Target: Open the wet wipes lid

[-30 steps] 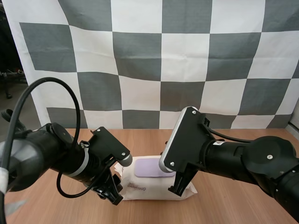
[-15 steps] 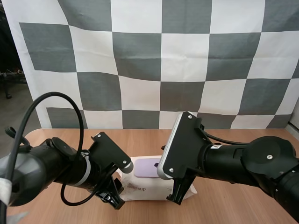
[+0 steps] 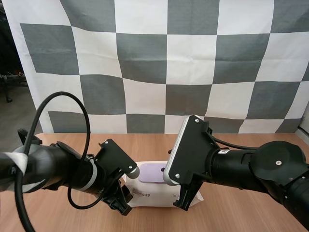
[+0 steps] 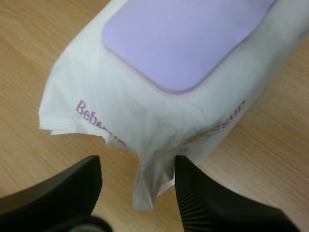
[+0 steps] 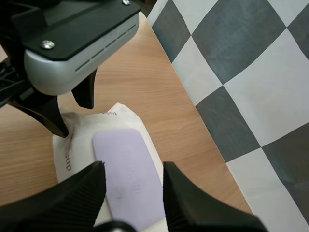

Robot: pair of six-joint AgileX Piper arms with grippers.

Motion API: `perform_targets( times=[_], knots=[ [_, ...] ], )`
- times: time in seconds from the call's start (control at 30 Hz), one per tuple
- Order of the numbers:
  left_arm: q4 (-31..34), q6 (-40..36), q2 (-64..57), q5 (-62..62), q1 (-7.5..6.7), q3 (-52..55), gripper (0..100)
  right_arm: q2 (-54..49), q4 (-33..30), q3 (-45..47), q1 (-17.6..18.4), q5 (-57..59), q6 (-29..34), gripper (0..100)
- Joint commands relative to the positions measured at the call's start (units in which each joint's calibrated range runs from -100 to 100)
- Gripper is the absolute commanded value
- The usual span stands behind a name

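Wet wipes pack (image 3: 145, 197): white soft pouch w/ purple print, lying flat on wood table (image 3: 149, 147), long side across. Lid (image 4: 183, 38): lilac, rounded rect., on top face, shut flush. One end crumpled.

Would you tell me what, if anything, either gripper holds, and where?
Nothing is held: the left gripper stands open astride the end seam of the wet wipes pack, the right gripper open over its lid.

- A light brown wood-grain tabletop (image 3: 149, 144), smooth and evenly lit, fills the foreground.
- A grey floor (image 3: 12, 113) lies past the table's left edge.
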Motion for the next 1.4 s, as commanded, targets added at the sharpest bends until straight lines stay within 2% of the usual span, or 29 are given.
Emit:
perform_targets(
  times=[0.0, 0.2, 0.37, 0.47, 0.53, 0.67, 0.73, 1.1, 1.37],
  knots=[
    [-1.4, 1.3, 1.1, 0.0, 0.04, 0.0, 81, 0.0, 0.1, 0.0, 0.0, -0.3, 0.0, 65],
    [-7.5, 6.4, 1.1, 0.0, 0.04, 0.0, 83, 2.0, 0.1, 0.0, 0.0, -0.7, 0.0, 65],
    [-9.2, 8.0, 2.3, 0.0, 0.04, 0.0, 83, 5.5, -0.3, 0.0, 0.0, -1.1, 0.0, 65],
    [-13.1, 11.2, 3.8, 1.8, 0.04, 0.0, 80, 6.0, -0.3, 0.0, 0.0, -1.3, 0.0, 65],
    [-14.9, 12.6, 4.4, 2.2, 0.04, 0.0, 68, 6.0, -1.2, 0.0, 0.0, -1.3, 0.0, 65],
    [-16.5, 14.4, 4.7, 4.1, 0.04, 0.0, 19, 6.0, -2.0, 0.0, 0.0, -1.3, 0.0, 65],
    [-16.6, 14.6, 4.7, 4.6, 0.04, 0.0, 0, 6.0, -2.0, 0.0, 0.0, -1.3, 0.0, 65],
    [-17.1, 15.3, 4.7, 13.3, 0.04, 0.0, 0, 8.1, -4.9, 0.0, 0.0, -1.3, 0.0, 65],
    [-17.1, 15.3, 4.3, 14.1, 0.04, 0.0, 0, 12.8, -10.2, 0.0, 0.0, -12.0, 0.0, 65]
  ],
)
